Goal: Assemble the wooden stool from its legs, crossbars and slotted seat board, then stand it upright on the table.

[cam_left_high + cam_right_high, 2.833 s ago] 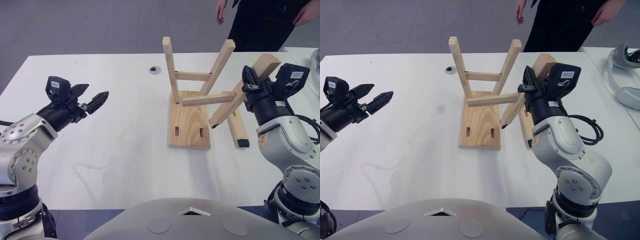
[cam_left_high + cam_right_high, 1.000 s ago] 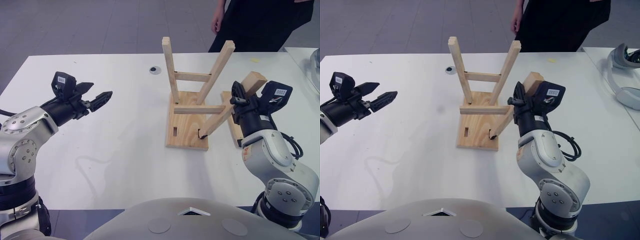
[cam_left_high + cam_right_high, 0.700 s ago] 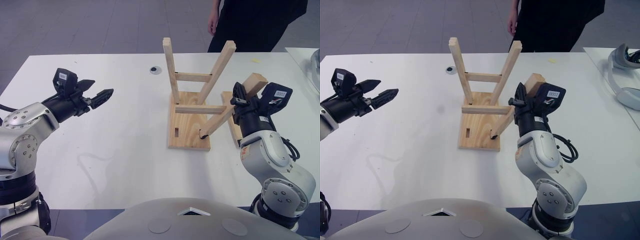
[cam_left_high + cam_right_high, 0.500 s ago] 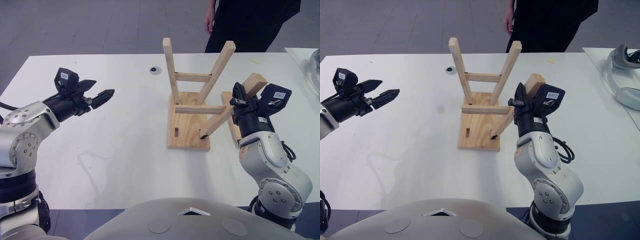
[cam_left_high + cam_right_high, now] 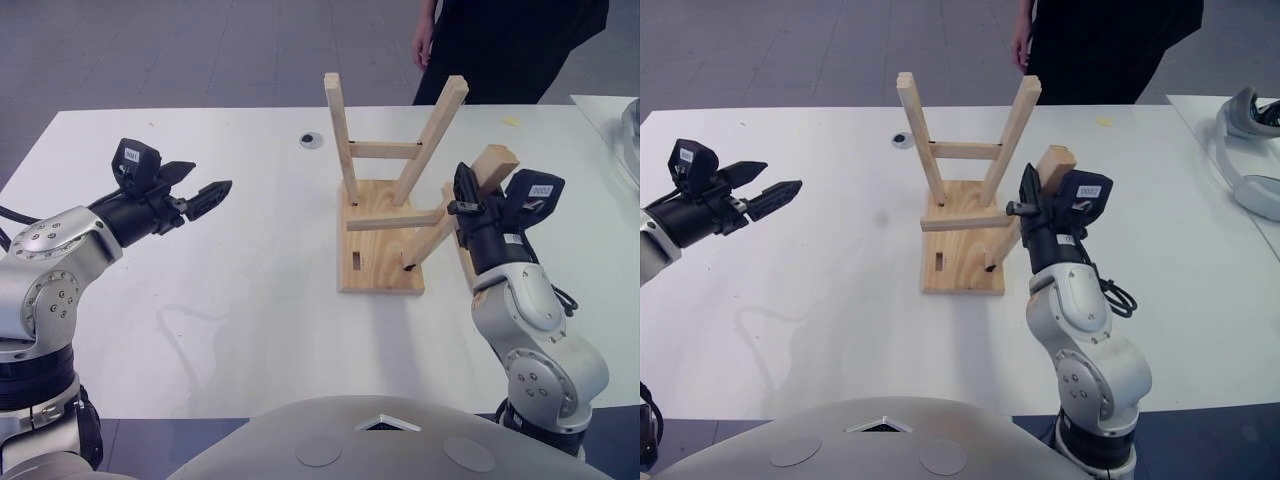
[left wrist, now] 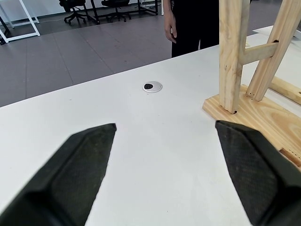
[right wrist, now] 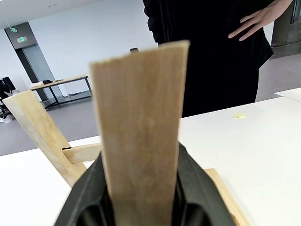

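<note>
You have the right gripper (image 5: 462,205) pinching a tilted leg (image 5: 428,240), its lower end on the board (image 5: 375,272). The board lies flat on the table (image 5: 250,310), bearing two upright legs (image 5: 338,140). Your left gripper (image 5: 212,175) hangs spread, well apart

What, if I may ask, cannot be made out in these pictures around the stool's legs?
Whether the held leg sits in the seat board slot: too small in the eye views; the leg itself blocks the right wrist view.
The loose leg: mostly behind the right arm, left eye view.
</note>
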Robot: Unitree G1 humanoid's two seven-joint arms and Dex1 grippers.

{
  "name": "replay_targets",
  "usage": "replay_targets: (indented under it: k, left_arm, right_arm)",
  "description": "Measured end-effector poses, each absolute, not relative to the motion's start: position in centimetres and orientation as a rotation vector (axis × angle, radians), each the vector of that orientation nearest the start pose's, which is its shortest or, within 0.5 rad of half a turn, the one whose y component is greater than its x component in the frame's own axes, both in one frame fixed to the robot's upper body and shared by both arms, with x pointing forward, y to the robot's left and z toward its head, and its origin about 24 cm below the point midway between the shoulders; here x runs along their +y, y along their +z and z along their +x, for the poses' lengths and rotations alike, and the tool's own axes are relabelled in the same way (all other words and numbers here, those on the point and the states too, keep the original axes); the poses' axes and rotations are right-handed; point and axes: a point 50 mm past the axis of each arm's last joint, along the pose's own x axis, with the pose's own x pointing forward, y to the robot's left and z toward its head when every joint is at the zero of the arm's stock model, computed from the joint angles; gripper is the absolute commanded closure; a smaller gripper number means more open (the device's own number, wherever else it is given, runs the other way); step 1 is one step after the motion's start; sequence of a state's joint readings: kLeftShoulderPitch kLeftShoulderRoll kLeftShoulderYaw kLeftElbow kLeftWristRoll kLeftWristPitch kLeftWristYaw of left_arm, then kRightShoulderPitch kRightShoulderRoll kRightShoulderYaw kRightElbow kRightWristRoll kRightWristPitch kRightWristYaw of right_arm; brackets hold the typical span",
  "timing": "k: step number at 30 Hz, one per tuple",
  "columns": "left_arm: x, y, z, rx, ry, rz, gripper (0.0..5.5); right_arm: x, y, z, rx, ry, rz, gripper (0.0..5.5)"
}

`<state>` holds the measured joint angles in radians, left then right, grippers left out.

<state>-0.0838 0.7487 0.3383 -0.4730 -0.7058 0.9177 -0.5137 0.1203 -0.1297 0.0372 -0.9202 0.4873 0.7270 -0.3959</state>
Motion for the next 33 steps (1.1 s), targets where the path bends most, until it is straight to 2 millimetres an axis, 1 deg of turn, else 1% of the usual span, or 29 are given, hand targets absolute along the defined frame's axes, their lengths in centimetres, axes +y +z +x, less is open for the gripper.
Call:
replay_targets:
  k: [5,9,13,17,25,30,33]
  left_arm:
    - [24.1,16.1,23.3,0.304,-0.547,0.066,1.61]
    - [24.1,16.1,23.7,0.315,-0.559,0.064,1.61]
    - [23.8,16.4,24.0,0.310,-0.586,0.077,1.61]
    - [23.8,16.6,24.5,0.315,-0.605,0.076,1.61]
    - [23.8,16.5,24.7,0.326,-0.612,0.076,1.61]
    - [23.8,16.4,24.7,0.328,-0.613,0.075,1.61]
    - [23.8,16.4,24.8,0.325,-0.612,0.077,1.61]
  right_arm:
    - [-14.6,14.0,18.0,-0.065,-0.057,0.252,4.46]
    - [-14.4,13.2,17.4,-0.093,-0.046,0.234,4.46]
    - [-13.5,12.3,17.5,-0.063,-0.003,0.172,4.46]
    - [-13.4,11.8,17.3,-0.078,-0.011,0.167,4.46]
    - [-13.6,11.4,17.5,-0.099,-0.008,0.195,4.46]
    - [-13.4,11.4,17.6,-0.102,0.026,0.187,4.46]
    - [-13.2,11.3,18.1,-0.106,0.064,0.179,4.46]
